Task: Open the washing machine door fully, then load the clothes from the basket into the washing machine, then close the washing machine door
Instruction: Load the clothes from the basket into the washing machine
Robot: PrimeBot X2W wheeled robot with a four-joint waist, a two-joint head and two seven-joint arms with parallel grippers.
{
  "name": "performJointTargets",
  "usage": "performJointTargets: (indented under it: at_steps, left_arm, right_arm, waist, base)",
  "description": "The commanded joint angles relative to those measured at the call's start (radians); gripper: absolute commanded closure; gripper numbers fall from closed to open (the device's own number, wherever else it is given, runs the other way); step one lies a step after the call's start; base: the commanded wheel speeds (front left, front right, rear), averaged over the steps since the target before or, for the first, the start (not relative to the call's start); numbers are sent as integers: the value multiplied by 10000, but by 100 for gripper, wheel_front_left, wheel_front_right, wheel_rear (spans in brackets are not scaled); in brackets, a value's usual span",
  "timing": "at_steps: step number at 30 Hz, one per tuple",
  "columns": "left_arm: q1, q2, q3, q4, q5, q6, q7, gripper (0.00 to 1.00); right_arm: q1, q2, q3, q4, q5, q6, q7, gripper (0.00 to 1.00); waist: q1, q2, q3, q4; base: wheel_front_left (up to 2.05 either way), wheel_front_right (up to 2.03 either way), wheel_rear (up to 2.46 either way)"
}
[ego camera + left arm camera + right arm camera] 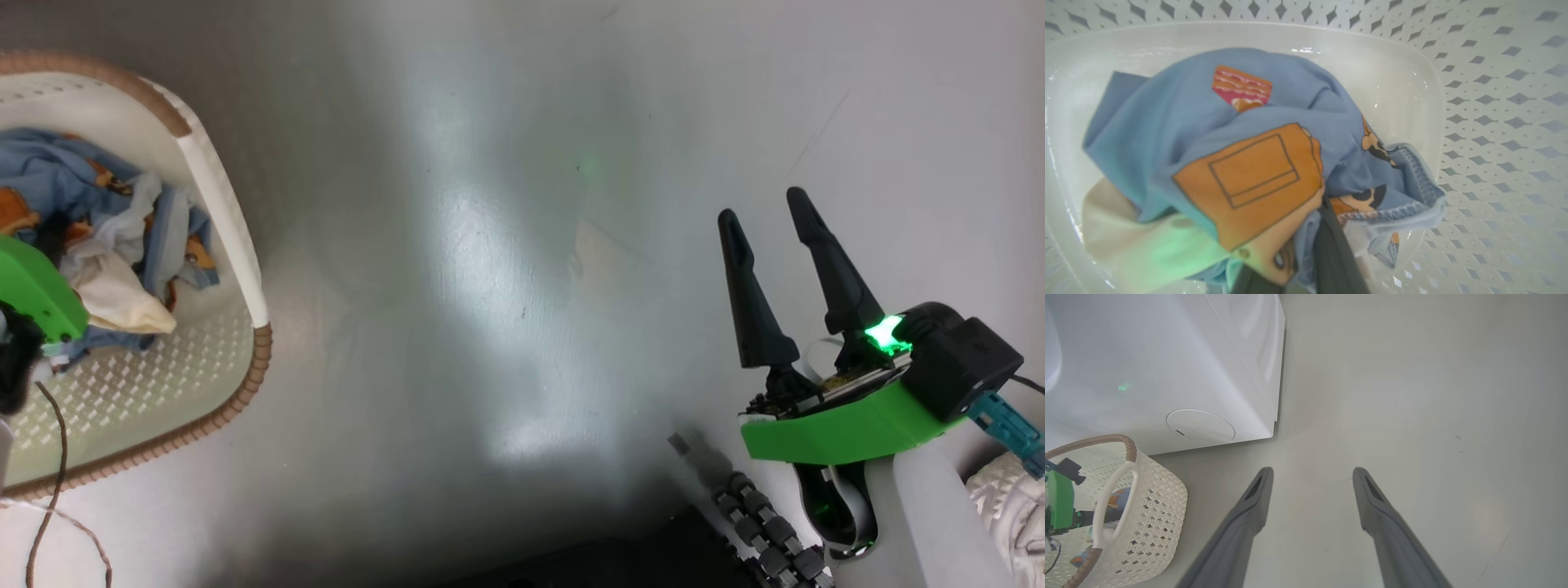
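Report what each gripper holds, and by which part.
Left gripper seems clamped on the clothes, pinching a bunched blue fold inside the basket. Right gripper is open, holding nothing.

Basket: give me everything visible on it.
The basket is cream-white plastic with diamond-perforated walls, a brown woven-look rim and a white side handle. It stands upright on the grey floor, just in front of the washing machine; I cannot tell whether they touch. The clothes lie bunched inside, and the left pincer reaches into them.
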Motion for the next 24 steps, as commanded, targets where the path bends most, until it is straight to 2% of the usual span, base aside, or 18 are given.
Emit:
performJointTargets:
  at_steps: [1, 12, 18, 24]
  left_arm:
    - [453, 572, 149, -98, -102, -31, -142, 100]
    - [1294, 649, -857, -494, -269, -31, -2598, 100]
    - [1738, 399, -1219, -421, -525, -31, -3519, 100]
    - [2286, 272, -1359, -447, -520, -31, -4004, 100]
  right_arm:
    - [304, -6, 210, -190, 44, 62, -48, 0]
    - [162, -6, -1, 68, -244, 62, -48, 0]
    - [171, -6, 27, 311, -350, 62, -48, 0]
    - [352, -6, 4, 596, -375, 62, -48, 0]
  waist:
    - [-1, 0, -167, 41]
    - [-1, 0, -1719, 547]
    - [-1, 0, -2792, 788]
    - [-1, 0, -3969, 950]
  base:
    - [0, 0, 0]
    - [0, 0, 0]
    - [0, 0, 0]
    - [0, 0, 0]
